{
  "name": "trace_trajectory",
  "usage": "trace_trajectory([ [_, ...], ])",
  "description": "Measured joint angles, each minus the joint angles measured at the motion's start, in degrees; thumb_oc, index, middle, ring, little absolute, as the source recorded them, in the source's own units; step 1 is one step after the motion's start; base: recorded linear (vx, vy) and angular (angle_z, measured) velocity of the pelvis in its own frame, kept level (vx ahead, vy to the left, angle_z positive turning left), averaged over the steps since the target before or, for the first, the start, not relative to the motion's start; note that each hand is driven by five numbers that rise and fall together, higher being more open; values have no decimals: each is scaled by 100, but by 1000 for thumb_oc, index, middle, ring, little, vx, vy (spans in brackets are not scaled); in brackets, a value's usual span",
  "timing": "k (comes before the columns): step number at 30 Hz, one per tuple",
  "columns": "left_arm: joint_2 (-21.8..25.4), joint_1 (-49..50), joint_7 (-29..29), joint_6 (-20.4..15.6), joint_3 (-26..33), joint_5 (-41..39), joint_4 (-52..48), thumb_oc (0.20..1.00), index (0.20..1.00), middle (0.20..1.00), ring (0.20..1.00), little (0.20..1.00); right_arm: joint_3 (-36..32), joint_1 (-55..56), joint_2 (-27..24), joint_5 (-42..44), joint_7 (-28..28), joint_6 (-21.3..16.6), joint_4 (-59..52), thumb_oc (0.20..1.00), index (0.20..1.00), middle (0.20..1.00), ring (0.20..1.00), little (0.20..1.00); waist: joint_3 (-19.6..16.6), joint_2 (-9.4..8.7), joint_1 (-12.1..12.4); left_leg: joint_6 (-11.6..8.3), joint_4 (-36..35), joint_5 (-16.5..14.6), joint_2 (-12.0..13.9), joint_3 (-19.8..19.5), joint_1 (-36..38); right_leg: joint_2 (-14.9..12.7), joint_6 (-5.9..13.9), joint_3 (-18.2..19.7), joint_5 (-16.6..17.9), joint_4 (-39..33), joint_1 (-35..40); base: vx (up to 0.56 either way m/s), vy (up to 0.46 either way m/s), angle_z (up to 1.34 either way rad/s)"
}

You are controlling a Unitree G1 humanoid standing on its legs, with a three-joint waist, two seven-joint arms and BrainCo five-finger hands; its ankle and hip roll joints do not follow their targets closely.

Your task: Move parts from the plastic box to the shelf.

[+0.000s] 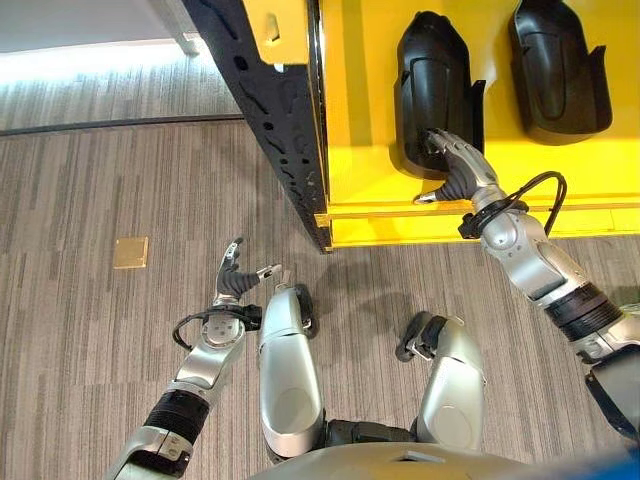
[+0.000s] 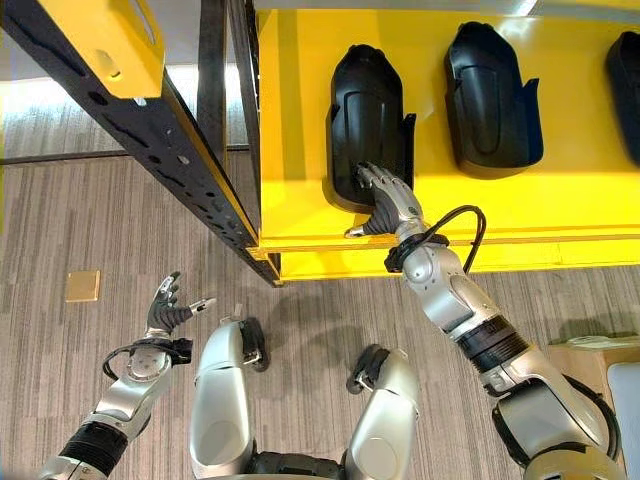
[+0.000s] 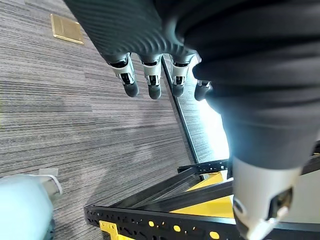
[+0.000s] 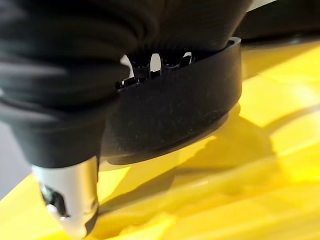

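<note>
Your right hand [image 2: 385,200] is up on the yellow shelf [image 2: 560,215], its fingers laid over the near end of a black moulded part [image 2: 368,115] that rests flat on the shelf surface, with the thumb [image 1: 432,196] sticking out to the side just above the shelf's front lip. In your right wrist view the fingers [image 4: 150,67] hook over the top edge of that part's rim [image 4: 185,110], but you have no grasp on its near end, and the part sits against the yellow surface under it. A second black part [image 2: 492,95] of the same shape lies on the shelf just beside the first, apart from it, and the edge of a third [image 2: 625,90] shows further along at the border of the right eye view. The shelf's black perforated upright [image 1: 275,120] runs down to the floor at the shelf's left corner. Your left hand [image 1: 236,278] hangs low over the grey striped carpet [image 1: 90,330], well apart from the shelf, fingers relaxed and spread with nothing in them; your left wrist view shows them straight above the bare floor. A small brass floor plate [image 1: 130,252] lies in the carpet to the left of that hand
</note>
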Motion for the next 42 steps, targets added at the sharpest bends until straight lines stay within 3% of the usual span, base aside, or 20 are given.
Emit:
trace_trajectory([
  [3, 24, 59, -12, 0, 6, -151, 0, 1000, 1000, 1000, 1000, 1000, 45, -91, -21, -103, 2, -113, -27, 1000, 1000, 1000, 1000, 1000, -3, 5, -7, -22, -42, 35, 1, 12, -75, -131, -13, -182, 28, 4, -51, 0, 15, -4],
  [4, 23, 72, -18, -1, 5, -171, 0, 1000, 1000, 1000, 1000, 1000, 97, -169, -59, -218, 67, -185, -41, 200, 200, 200, 200, 200, -3, 8, -11, -44, -70, 62, 2, 16, -100, -131, -35, -183, 41, 14, -108, 0, 0, 0],
  [9, 21, 49, -31, -5, -8, -172, 0, 1000, 1000, 1000, 1000, 1000, 310, -456, -83, -555, -15, -238, 27, 200, 200, 200, 200, 200, -2, 54, -8, -71, -217, 192, -4, 3, -84, -135, -100, -254, 17, 28, -114, 3, 7, 3],
  [12, 15, 70, -34, -13, -15, -175, 0, 1000, 1000, 1000, 1000, 1000, 396, -900, -46, -575, -23, -52, 392, 200, 200, 200, 200, 200, -12, 118, 118, -72, -344, 276, -79, 8, -79, -202, -126, -302, 9, 27, -123, 16, 8, 11],
  [17, 14, 20, -55, -25, -60, -175, 143, 1000, 1000, 1000, 1000, 1000, 529, -1092, 20, -656, -70, -67, 633, 200, 200, 200, 200, 200, -12, 124, 211, -44, -346, 303, -103, 27, -66, -245, -115, -322, 36, 32, -96, 12, 5, 3],
  [28, 8, -127, -20, -41, -225, -394, 179, 1000, 1000, 1000, 1000, 1000, 679, -1073, 161, -891, -255, -66, 801, 200, 200, 200, 200, 200, -15, 131, 178, -60, -454, 314, -119, 74, 29, -240, -117, -319, 25, -19, -68, -1, 3, -1],
  [42, 18, -172, -22, -162, -232, -456, 509, 1000, 1000, 1000, 1000, 1000, 1470, -1685, -145, -2186, -639, -1080, 1432, 200, 200, 200, 200, 200, -18, 145, 314, -111, -502, 336, -122, 37, 8, -240, -134, -412, -5, -17, -60, 3, -4, 1],
])
